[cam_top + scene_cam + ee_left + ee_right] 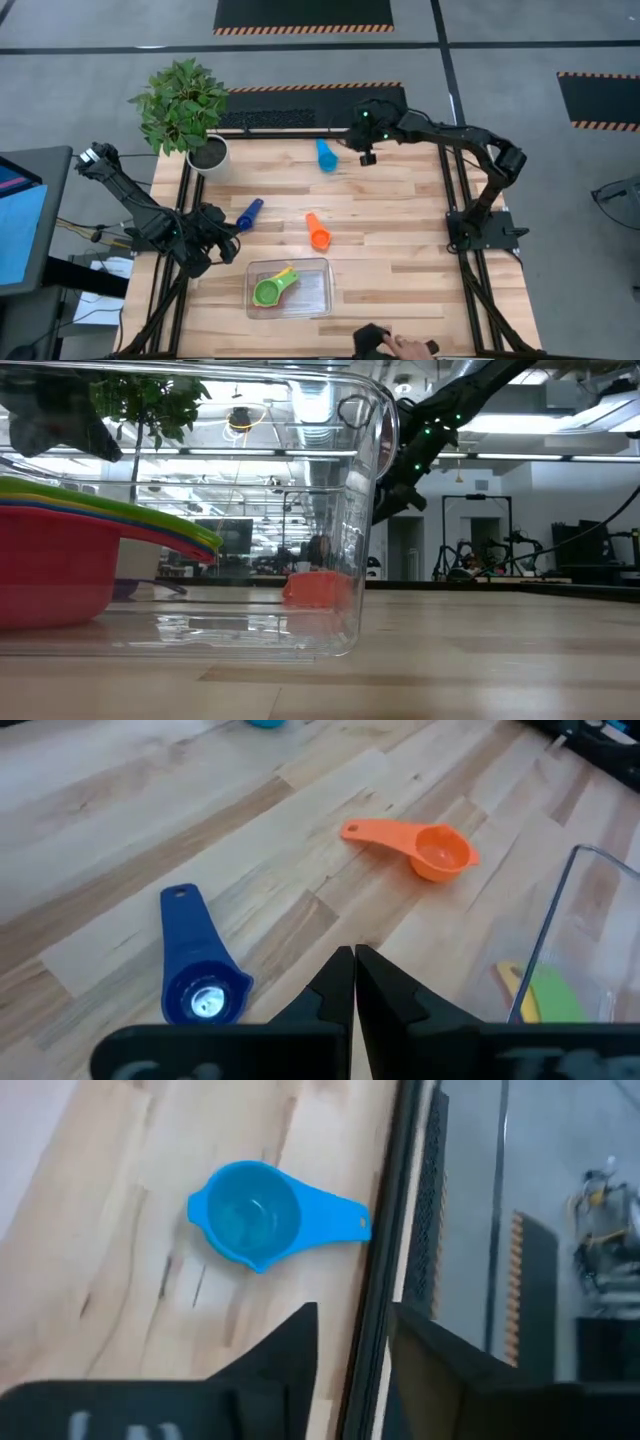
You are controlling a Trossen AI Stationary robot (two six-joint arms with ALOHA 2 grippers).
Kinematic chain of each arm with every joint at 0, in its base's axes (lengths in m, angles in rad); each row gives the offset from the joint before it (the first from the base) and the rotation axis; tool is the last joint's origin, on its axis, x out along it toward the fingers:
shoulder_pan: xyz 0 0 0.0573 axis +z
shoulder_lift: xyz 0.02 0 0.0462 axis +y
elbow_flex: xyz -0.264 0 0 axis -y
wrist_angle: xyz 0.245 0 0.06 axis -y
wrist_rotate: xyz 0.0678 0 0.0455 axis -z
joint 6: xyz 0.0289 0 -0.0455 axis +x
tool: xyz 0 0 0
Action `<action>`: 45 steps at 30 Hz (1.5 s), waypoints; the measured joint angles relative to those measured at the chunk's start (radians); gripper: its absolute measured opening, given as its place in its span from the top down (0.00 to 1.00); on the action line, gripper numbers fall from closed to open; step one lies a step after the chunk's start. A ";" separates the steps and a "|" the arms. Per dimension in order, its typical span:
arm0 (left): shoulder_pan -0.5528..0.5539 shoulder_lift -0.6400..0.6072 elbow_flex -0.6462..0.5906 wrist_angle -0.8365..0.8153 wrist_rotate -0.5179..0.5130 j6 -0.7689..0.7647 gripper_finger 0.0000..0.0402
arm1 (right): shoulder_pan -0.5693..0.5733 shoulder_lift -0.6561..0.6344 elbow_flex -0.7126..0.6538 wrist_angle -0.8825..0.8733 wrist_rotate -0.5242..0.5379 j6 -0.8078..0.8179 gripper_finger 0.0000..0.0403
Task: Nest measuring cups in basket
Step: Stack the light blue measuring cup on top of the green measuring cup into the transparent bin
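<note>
The clear basket (322, 268) stands near the table's near edge, with green (268, 291) and yellow (288, 273) cups nested in it. The low view shows a red cup (50, 570) under them. The dark blue cup (248, 214), orange cup (318, 233) and light blue cup (326, 155) lie on the wood. My left gripper (232, 228) is shut, just short of the dark blue cup (200, 975). My right gripper (367, 157) is open at the far edge, beside the light blue cup (260, 1215).
A potted plant (185, 110) stands at the far left corner. A person's hand (385, 343) shows at the near edge, to the right of the basket. Bare wood lies right of the orange cup (420, 845). A black frame rail (375, 1280) runs along the far edge.
</note>
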 joint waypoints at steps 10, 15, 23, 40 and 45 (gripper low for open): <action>0.061 0.000 0.000 -0.001 -0.003 0.021 1.00 | 0.039 0.102 0.001 0.116 0.126 -0.069 0.48; 0.088 0.000 0.000 0.001 0.005 0.019 1.00 | 0.051 0.189 0.000 0.055 0.270 -0.167 0.47; 0.106 0.000 0.000 0.004 0.057 0.023 1.00 | 0.115 0.212 0.074 0.069 0.219 -0.199 0.53; 0.105 0.000 0.000 0.004 0.056 0.050 1.00 | 0.131 0.242 0.093 -0.077 0.142 -0.279 0.59; 0.105 0.000 0.000 0.006 0.056 0.042 1.00 | 0.135 0.304 0.105 -0.083 0.186 -0.338 0.58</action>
